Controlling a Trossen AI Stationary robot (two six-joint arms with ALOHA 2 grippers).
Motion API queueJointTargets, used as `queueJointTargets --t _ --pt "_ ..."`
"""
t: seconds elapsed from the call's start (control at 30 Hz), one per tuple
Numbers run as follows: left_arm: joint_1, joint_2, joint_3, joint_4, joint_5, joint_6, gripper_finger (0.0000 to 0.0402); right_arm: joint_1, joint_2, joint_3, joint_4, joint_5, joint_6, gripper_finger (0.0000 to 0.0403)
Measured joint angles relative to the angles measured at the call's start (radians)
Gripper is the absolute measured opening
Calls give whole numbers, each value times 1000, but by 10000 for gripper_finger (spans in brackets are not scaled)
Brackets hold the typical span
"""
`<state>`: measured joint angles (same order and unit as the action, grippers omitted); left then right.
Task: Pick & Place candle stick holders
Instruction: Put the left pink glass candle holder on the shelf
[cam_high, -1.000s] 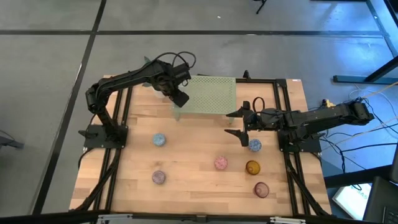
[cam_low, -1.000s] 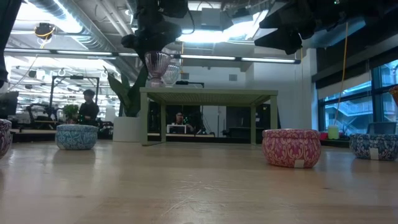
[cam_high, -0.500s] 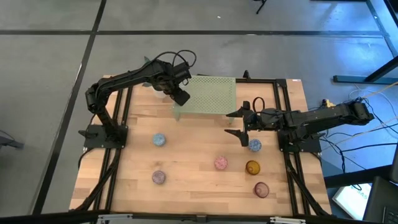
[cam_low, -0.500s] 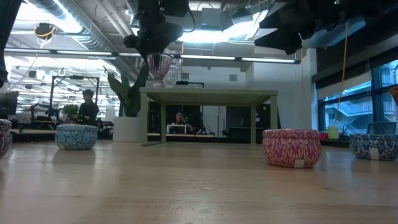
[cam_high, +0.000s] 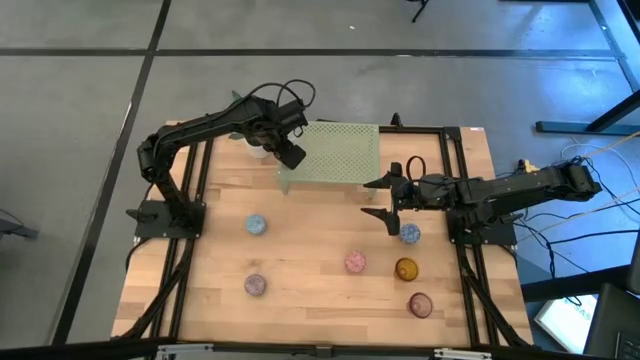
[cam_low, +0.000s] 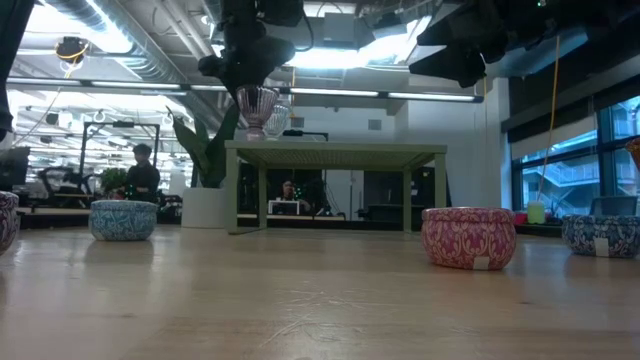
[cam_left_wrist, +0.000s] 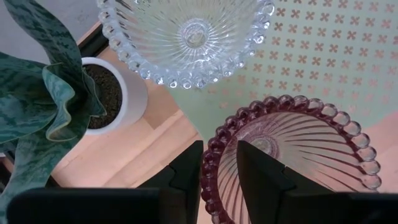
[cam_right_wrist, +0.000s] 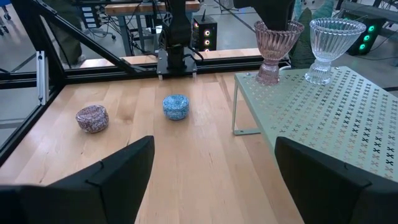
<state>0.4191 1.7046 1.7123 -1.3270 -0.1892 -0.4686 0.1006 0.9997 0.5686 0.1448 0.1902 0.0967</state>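
Note:
A mauve ribbed glass cup on a foot is at the left front corner of the pale green perforated stand, next to a clear glass cup that stands on its foot on the stand. My left gripper is shut on the mauve cup's rim from above. My right gripper is open and empty above the table, near the stand's right front. Small round holders rest on the table: blue, mauve, pink, blue, amber, brownish. My left gripper pinches the beaded rim of the mauve cup, with one finger inside the bowl and one outside. The fingers point down from above. The cup is upright, its foot at the stand's top; I cannot tell whether it rests there.
A potted spiky green plant in a white pot stands on the table just left of the stand, close to my left gripper. The black frame rails run along the table's sides. People show in the room beyond in the low view.
My left gripper has barely moved with the mauve cup; the cup stays upright beside the clear cup.

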Motion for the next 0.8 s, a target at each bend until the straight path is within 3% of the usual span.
queueJointTargets --t 0.43,0.8 --pt "0 0 0 0 39 -4 112 0 0 0 0 0 0 337" --pt "0 -6 1 -1 -20 1 129 0 0 0 0 0 0 337"
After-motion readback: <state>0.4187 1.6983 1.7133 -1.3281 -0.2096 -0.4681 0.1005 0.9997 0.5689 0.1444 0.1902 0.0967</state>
